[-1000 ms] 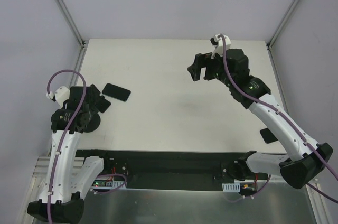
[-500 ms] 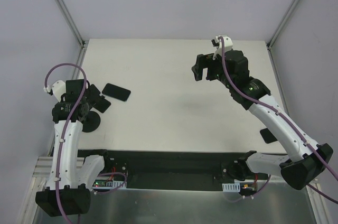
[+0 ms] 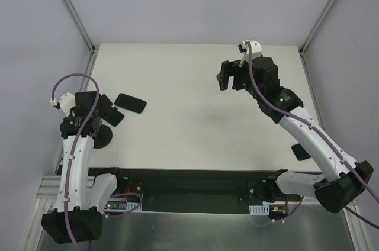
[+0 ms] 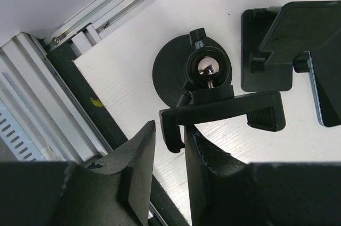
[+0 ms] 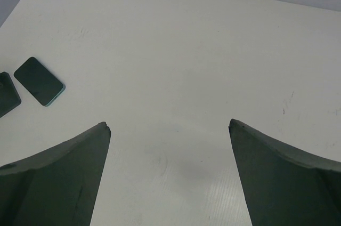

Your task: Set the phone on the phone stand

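Note:
The phone (image 3: 130,103) lies flat on the table at the left; it also shows in the right wrist view (image 5: 39,81) and at the right edge of the left wrist view (image 4: 326,98). The phone stand (image 3: 102,137) stands near the table's front left corner. In the left wrist view I see its round disc base (image 4: 170,71), ball joint and clamp bar (image 4: 218,110). My left gripper (image 4: 170,127) has its jaws close together around the bar's hooked end, with a gap at the left finger. My right gripper (image 3: 224,76) (image 5: 169,123) is open and empty above the table.
A dark folding object with a raised plate stands between the stand and the phone, also seen in the left wrist view (image 4: 266,66). The metal frame rail (image 4: 106,13) runs along the table's left edge by the stand. A black object (image 3: 299,151) lies under my right arm.
My left arm has shifted slightly, showing more of the stand's disc base. My right gripper has shifted slightly to the right.

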Robot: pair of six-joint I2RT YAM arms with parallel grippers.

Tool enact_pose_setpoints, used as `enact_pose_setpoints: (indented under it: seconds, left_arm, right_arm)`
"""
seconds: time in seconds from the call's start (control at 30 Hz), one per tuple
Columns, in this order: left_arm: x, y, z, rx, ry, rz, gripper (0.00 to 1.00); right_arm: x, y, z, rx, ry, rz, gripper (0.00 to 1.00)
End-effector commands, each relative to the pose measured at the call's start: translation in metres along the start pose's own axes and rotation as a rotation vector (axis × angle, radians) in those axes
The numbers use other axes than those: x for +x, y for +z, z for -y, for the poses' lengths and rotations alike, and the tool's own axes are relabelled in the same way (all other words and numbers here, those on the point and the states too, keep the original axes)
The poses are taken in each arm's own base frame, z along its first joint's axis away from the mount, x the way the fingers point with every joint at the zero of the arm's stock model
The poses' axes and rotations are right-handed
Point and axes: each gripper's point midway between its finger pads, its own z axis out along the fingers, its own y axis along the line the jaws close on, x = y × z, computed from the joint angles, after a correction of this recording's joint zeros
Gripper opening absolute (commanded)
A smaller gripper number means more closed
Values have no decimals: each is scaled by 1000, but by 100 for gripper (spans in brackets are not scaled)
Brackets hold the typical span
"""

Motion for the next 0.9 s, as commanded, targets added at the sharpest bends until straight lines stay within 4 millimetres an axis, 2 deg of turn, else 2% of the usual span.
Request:
enact_pose_setpoints:
  seconds: [0.0, 0.07, 0.1, 0.13, 0.23, 0.37, 0.53, 0.73, 0.87]
  left_arm:
    - [-11, -1, -13, -46, -15, 69, 26]
    - [-10, 1, -12, -48, -7, 67, 23]
    - [-10, 2, -13, -55, -2, 68, 13]
    - [-10, 3, -13, -57, 7, 67, 8]
    - [-13, 2, -14, -59, 18, 82, 0]
    - [-30, -9, -18, -52, -12, 144, 0]
    - [-57, -37, -16, 23, -86, 228, 0]
    - [-79, -76, 18, 279, -180, 241, 0]
    - [-99, -109, 67, 563, -146, 248, 0]
  right_arm:
    - [-21, -8, 3, 11, 2, 77, 96]
    - [-21, -8, 4, 11, 4, 78, 96]
    - [-21, -8, 3, 9, 6, 78, 96]
    - [-20, -7, 3, 6, 5, 76, 96]
    - [-21, -8, 2, 4, 8, 80, 96]
    - [-21, -7, 1, 3, 8, 79, 96]
    - [-20, -3, 3, 8, 9, 75, 96]
    - [-14, 3, 9, 31, -4, 57, 96]
    - [-9, 5, 20, 72, -19, 40, 96]
